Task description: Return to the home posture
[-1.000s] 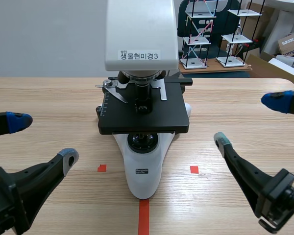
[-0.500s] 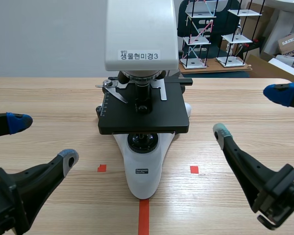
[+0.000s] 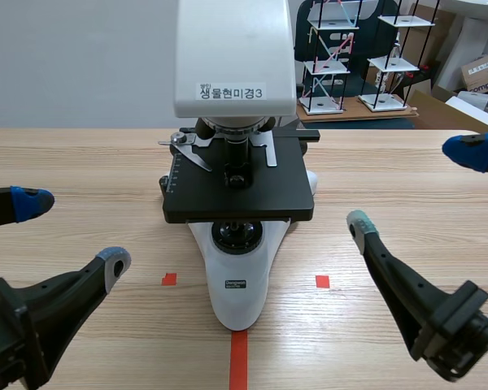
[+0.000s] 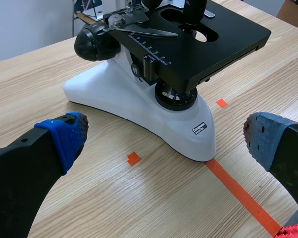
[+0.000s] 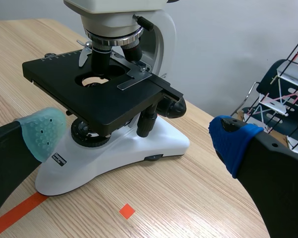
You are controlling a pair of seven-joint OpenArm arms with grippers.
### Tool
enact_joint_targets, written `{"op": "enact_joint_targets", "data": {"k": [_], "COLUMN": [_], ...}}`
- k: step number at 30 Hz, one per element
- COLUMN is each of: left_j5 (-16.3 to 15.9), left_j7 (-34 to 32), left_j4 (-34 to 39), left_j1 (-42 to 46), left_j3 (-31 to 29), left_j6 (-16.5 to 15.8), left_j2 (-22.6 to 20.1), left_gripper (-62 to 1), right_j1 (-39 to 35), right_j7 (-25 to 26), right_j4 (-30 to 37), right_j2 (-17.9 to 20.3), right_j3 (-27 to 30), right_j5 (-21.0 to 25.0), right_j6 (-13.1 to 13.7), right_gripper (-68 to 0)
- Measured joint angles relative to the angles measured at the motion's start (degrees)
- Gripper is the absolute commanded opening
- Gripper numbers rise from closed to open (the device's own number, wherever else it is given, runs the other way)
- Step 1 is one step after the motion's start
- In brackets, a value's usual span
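A white microscope (image 3: 237, 162) with a black stage (image 3: 240, 183) stands at the table's middle. My left gripper (image 3: 69, 231) hangs open at the near left, well apart from the microscope base (image 4: 139, 106), which lies ahead of its fingers. My right gripper (image 3: 419, 187) is open at the near right, one blue pad (image 3: 468, 150) high by the table's right edge, one grey-green pad (image 3: 359, 223) lower. In the right wrist view the microscope (image 5: 114, 94) sits ahead between the spread fingers. Nothing is held by either gripper.
The wooden table (image 3: 81, 171) bears orange-red tape marks near the microscope's foot. Behind the table's far right stand black wire racks (image 3: 333, 57) and cardboard boxes (image 3: 484, 73).
The right arm has shifted: its lower finger moved slightly left and up in the scene, its blue pad drifted right and up. The left arm and microscope have not moved.
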Motion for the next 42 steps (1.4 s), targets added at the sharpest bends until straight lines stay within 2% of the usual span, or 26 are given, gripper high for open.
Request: {"op": "enact_joint_targets", "data": {"k": [30, 33, 42], "left_j5": [0.0, 0.0, 0.0], "left_j7": [0.0, 0.0, 0.0], "left_j4": [0.0, 0.0, 0.0], "left_j1": [0.0, 0.0, 0.0], "left_j3": [0.0, 0.0, 0.0], "left_j6": [-0.4, -0.4, -0.4], "left_j2": [0.0, 0.0, 0.0], "left_gripper": [1.4, 1.4, 1.4], "right_j1": [0.0, 0.0, 0.0], "right_j7": [-0.1, -0.1, -0.1], "right_j4": [0.0, 0.0, 0.0], "right_j2": [0.0, 0.0, 0.0], "right_j3": [0.0, 0.0, 0.0], "right_j5": [0.0, 0.0, 0.0], "right_j6": [0.0, 0.0, 0.0], "right_gripper": [-3.4, 0.4, 0.4]}}
